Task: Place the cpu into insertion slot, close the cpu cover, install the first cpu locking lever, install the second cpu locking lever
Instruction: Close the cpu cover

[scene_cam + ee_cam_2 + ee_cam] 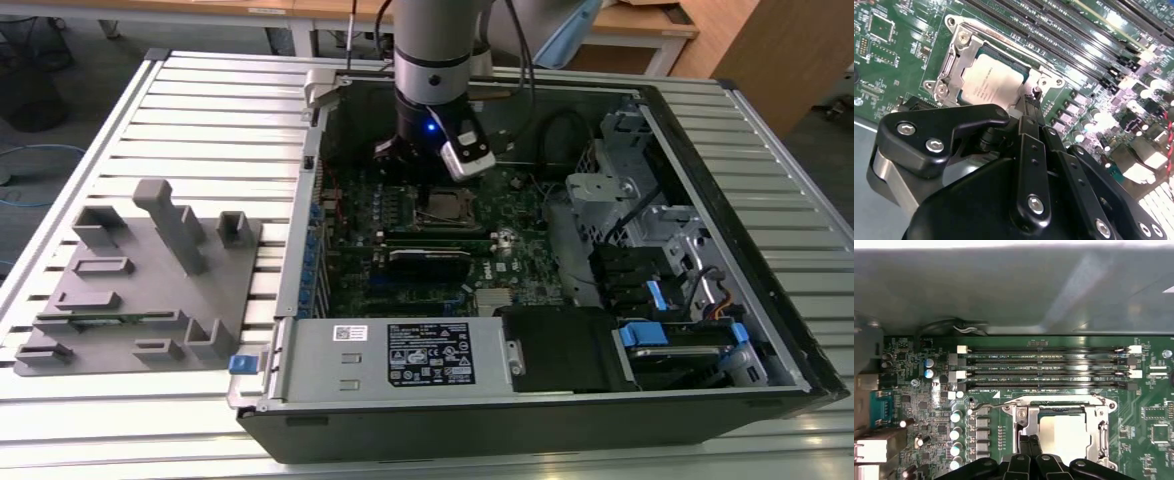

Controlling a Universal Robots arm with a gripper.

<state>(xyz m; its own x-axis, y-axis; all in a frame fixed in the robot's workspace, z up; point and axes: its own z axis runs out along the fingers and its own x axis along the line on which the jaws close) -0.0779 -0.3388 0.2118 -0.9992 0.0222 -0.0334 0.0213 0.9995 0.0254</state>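
Note:
The cpu (988,80) lies flat in the insertion slot (447,207), its pale metal top showing in both wrist views. The silver cpu cover (952,62) lies down around the chip as a frame. In the first wrist view the cpu (1064,436) and cover (1021,421) sit just beyond my fingers. A thin wire locking lever (992,406) juts out sideways from the socket corner, and its tip (1036,91) stands clear of my fingertips. My black gripper (1029,106) hangs low over the socket edge with its fingers pressed together and nothing visibly between them. In the exterior view the gripper (422,185) reaches down into the case.
Long black memory slots (1044,371) run right beside the socket. The open computer case has a label-bearing power supply (400,352), a small silver heatsink (494,300) and drive cages (627,200). A grey fixture block (134,280) sits on the slatted table at the exterior view's left.

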